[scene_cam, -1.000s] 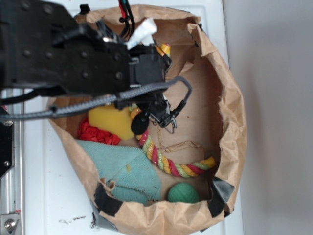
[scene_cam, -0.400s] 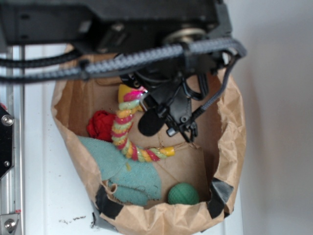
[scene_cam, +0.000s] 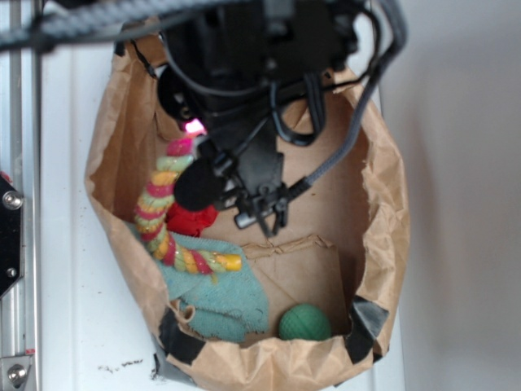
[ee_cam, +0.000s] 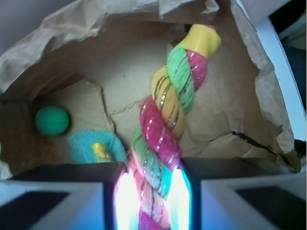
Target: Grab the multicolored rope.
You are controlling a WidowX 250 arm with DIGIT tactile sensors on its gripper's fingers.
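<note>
The multicolored rope (scene_cam: 159, 213) of twisted pink, yellow and green strands hangs from my gripper (scene_cam: 193, 134) inside the brown paper bag (scene_cam: 389, 204). Its lower end lies on the teal cloth (scene_cam: 224, 297) near the bag's left wall. In the wrist view the rope (ee_cam: 168, 120) runs up between my two glowing fingertips, and my gripper (ee_cam: 151, 201) is shut on it. Its yellow-taped end (ee_cam: 204, 40) points away from the camera.
A green ball (scene_cam: 304, 322) lies at the bag's near edge, also in the wrist view (ee_cam: 52, 120). A small red fabric piece (scene_cam: 192, 217) sits beside the rope. The black arm and its cables (scene_cam: 269, 98) cover the bag's far half. A metal rail (scene_cam: 11, 228) runs along the left.
My gripper closed on the rope and lifted it, moving almost straight up. The rope's lower end dragged left onto the teal cloth. The yellow sponge is now hidden.
</note>
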